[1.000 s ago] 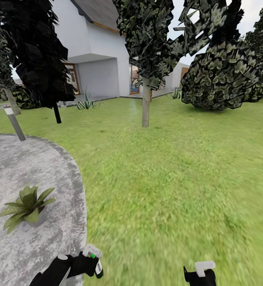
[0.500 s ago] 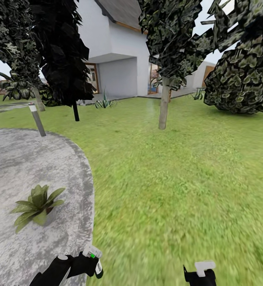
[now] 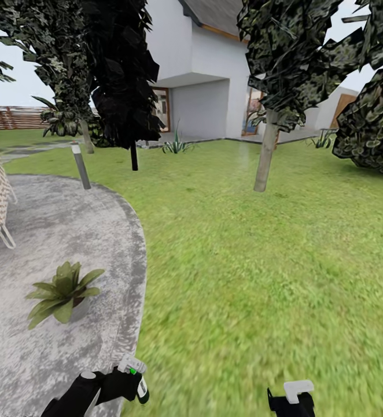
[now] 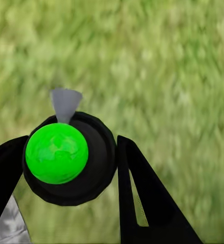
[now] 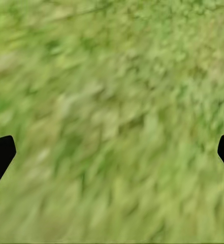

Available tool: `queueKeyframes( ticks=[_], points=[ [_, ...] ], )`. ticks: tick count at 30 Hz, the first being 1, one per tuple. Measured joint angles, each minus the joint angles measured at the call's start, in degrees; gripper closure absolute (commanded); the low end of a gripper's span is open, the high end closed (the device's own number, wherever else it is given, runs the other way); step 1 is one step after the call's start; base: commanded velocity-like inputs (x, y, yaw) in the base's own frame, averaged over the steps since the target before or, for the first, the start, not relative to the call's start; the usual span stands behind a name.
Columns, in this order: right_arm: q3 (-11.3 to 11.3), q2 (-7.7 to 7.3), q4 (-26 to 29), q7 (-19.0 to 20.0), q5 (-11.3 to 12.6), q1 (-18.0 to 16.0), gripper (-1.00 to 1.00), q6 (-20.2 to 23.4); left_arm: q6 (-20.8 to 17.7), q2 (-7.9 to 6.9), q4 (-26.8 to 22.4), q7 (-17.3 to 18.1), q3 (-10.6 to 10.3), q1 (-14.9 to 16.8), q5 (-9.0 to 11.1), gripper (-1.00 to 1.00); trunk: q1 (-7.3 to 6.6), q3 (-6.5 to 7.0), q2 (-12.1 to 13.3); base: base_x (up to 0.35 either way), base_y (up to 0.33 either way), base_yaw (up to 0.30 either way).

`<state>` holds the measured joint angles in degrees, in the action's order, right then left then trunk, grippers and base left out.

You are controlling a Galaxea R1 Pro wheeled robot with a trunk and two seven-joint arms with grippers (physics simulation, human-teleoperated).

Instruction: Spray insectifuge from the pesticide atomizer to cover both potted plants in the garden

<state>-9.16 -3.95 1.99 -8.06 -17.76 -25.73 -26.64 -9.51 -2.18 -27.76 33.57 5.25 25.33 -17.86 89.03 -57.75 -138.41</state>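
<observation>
Bottle first: the pesticide atomizer [image 3: 135, 379] is sitting in the left gripper [image 3: 128, 382], low down in the head view, right over the edge where the grey patio [image 3: 52, 231] is meeting the lawn [image 3: 261, 260]. In the left wrist view the two black fingers [image 4: 142, 198] are squeezing the round dark body of the bottle from both sides, with its bright green top facing the camera and a small grey nozzle sticking out past it. The bottle is looking small, hard and light, so I am guessing it is not bending and not weighing the arm down. Its sides are looking smooth and round, so it could be turning or slipping if the squeeze is loose. Holding it around the middle of the body, as the fingers are doing, seems best, leaving the nozzle free.

The right gripper [image 3: 291, 399] is holding nothing; in the right wrist view its finger tips are standing far apart over plain grass.

One potted plant [image 3: 64, 292] is standing on the patio, near the bottle and a little ahead of it.
</observation>
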Motion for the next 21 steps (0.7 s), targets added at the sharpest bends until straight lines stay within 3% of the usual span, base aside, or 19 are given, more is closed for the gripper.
queueKeyframes(
  ticks=[3, 9, 15, 21],
  points=[
    [0.0, 0.0, 0.0, 0.0, 0.0, 0.0, -1.0, 0.0, 0.1, 0.03, 0.0, 0.0, 1.2, 0.0, 0.0, 1.0, 0.0, 0.0, 0.0, 0.2, -0.218, 0.278],
    [0.0, 0.0, 0.0, 0.0, 0.0, 0.0, -1.0, 0.0, 0.1, -0.05, 0.0, 0.0, 1.4, 0.0, 0.0, 1.0, 0.0, 0.0, 0.0, 0.213, -0.196, 0.278],
    [0.0, 0.0, 0.0, 0.0, 0.0, 0.0, -1.0, 0.0, -0.2, -0.08, -4.0, 0.1, 1.7, -0.6, -0.1, 1.0, 0.02, 0.0, 0.0, 0.112, -0.033, 0.278],
    [0.0, 0.0, 0.0, 0.0, 0.0, 0.0, -1.0, 0.0, -0.3, -0.27, -4.5, 0.0, 1.9, -0.6, -0.2, 1.0, 0.02, 0.0, 0.0, 0.003, -0.001, 0.277]
  ],
)
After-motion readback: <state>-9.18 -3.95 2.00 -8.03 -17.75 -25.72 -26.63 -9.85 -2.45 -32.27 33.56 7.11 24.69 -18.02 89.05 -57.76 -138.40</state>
